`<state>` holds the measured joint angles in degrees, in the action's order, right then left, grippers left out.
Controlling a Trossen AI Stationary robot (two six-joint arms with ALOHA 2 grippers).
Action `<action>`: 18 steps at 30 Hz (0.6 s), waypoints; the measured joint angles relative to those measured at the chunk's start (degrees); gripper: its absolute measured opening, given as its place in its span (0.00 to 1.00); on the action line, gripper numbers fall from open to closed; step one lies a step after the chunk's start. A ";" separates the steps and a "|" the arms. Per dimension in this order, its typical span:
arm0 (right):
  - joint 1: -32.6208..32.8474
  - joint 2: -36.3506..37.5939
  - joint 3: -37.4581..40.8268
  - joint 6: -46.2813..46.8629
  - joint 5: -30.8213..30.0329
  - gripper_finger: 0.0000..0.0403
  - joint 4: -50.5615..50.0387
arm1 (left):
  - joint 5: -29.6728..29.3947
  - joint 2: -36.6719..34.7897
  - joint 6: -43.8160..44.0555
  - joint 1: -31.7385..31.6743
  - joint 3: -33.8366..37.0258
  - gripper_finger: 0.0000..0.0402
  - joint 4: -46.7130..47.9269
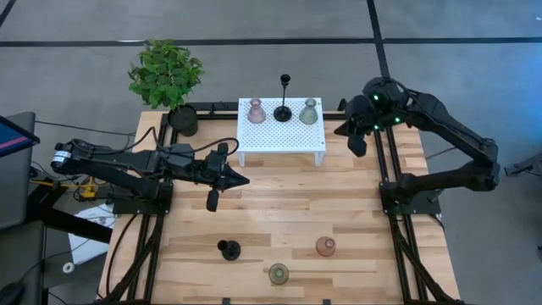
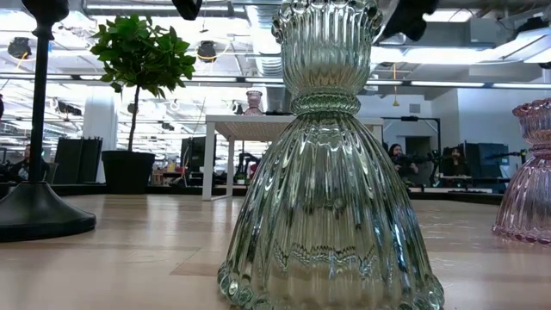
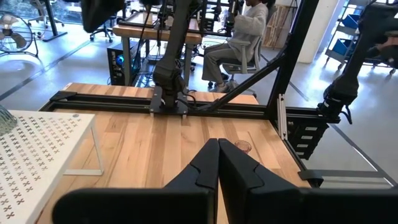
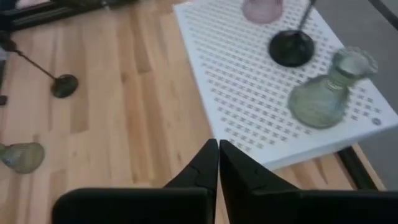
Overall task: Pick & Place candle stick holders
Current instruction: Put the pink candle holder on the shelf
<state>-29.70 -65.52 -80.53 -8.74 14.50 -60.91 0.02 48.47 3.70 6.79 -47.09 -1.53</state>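
Roughly half the job is looking done. Nearest the front edge of the worktop [image 1: 279, 229], three candle stick holders are still waiting: a black one with a thin stem [image 1: 229, 249], an olive-green glass one [image 1: 279, 273] (the ribbed bulb filling the low view) and a pink glass one [image 1: 326, 246], all standing upright and well apart from each other.

Farther back, over the middle of the boards, the left end effector [image 1: 238, 178] is hovering with its fingers clenched together and nothing between them. The right end effector [image 1: 356, 140] is hanging just beside the right end of the white perforated stand [image 1: 279, 135], also pressed closed and empty.

Farthest back, the stand is already carrying the other three: a pink holder [image 1: 255, 111], a black stemmed holder [image 1: 284, 110] and an olive-green holder [image 1: 309, 111], in a row. A potted plant [image 1: 167, 76] is sitting at the back left corner, apart from them.
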 joint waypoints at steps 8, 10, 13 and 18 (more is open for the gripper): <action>10.41 3.63 0.02 6.09 -10.65 0.00 1.75 | -0.01 0.00 0.00 0.00 0.00 0.02 -0.01; 12.84 4.38 0.02 8.28 -12.87 0.00 1.76 | -0.01 0.00 0.00 0.01 0.00 0.02 0.01; 16.65 5.07 0.02 11.85 -16.18 0.00 1.76 | 0.00 0.00 0.00 0.01 0.00 0.02 0.00; 23.81 5.36 0.02 17.42 -22.59 0.00 1.50 | 0.01 0.00 0.00 0.02 0.00 0.02 0.03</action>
<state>-5.89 -60.16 -80.51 8.68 -8.09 -59.41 0.03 48.47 3.70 6.81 -47.09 -1.50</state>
